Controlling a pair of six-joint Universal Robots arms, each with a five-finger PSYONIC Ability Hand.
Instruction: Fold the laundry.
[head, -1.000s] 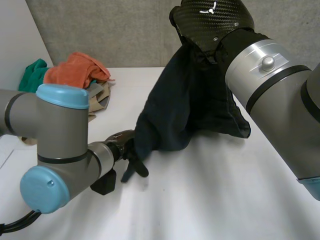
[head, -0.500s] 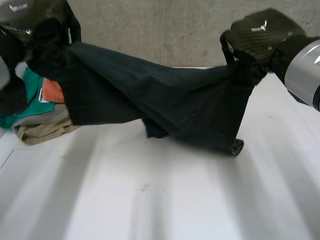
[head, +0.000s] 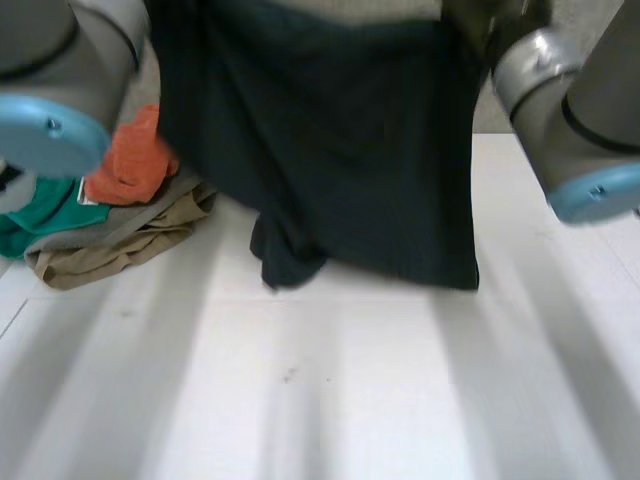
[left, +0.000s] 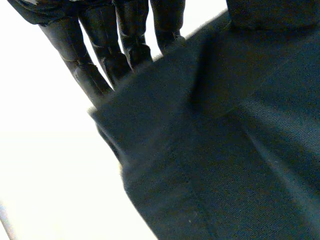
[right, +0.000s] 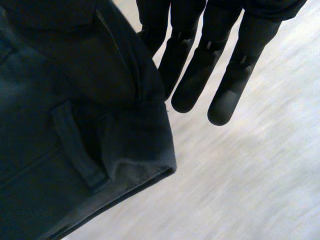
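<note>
A dark navy garment (head: 330, 150) hangs spread between my two raised arms, and its lower edge is clear of the white table (head: 350, 400). One bottom corner is bunched (head: 285, 260). In the left wrist view my left hand (left: 100, 65) has straight fingers pinching an upper edge of the garment (left: 225, 150). My right hand (right: 200, 65) pinches the waistband corner of the garment (right: 65, 150), next to a belt loop. My left arm (head: 50, 100) and right arm (head: 570, 120) frame the cloth.
A laundry pile lies at the table's far left: an orange piece (head: 125, 165), a green piece (head: 40, 215) and a tan piece (head: 120, 240). The hanging garment's left side is close to it.
The left hand has taken hold of the garment's edge and the left arm has risen. The cloth, first bunched under the right hand, now hangs spread wide between them.
</note>
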